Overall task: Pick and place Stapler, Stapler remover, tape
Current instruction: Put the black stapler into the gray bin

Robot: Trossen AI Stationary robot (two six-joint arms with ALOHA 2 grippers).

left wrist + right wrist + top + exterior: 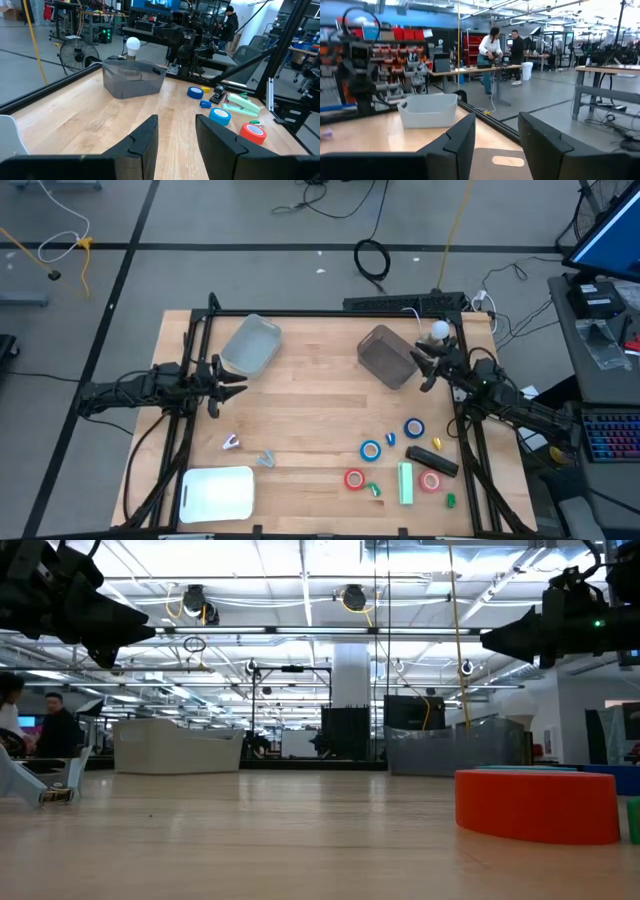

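A: Tape?
B: I see tape rolls (371, 450) front-right, well apart from both grippers.
A: Fingers?
B: Left gripper (232, 376) and right gripper (425, 368) parted, holding nothing. Bare wood mid-table (310, 395).

Bright, even light falls from rows of white ceiling strip lamps (300, 585), which glare white in the low view. The pale wooden tabletop (320, 395) shows only faint, soft shadows. The nearest red tape roll (537, 804) looks blurred there.
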